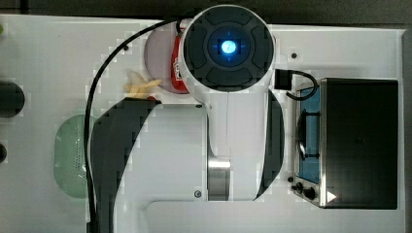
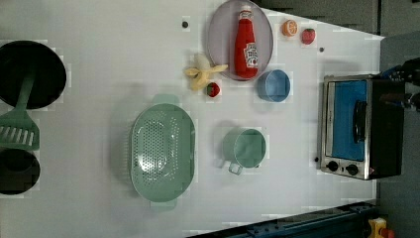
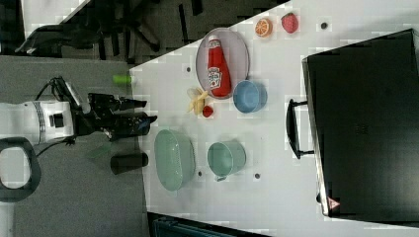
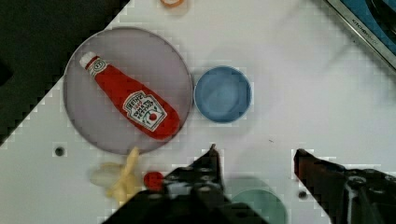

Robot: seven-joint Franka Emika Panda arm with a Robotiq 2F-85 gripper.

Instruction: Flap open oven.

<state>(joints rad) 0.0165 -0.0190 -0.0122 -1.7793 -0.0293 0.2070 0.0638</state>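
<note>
The oven stands at the table's edge on the left view's right, door shut, handle across the blue glass. The gripper hangs spread above the table over the green cup, near the blue bowl and the ketchup bottle on its plate

no text reads clearly; the ketchup bottle label is illegible.

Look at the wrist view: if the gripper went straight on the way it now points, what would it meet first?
Probably the green cup, which lies between the open fingers of the gripper, with white table around it. Depth is unclear, so this is a judgement; the oven sits well off that line.
</note>
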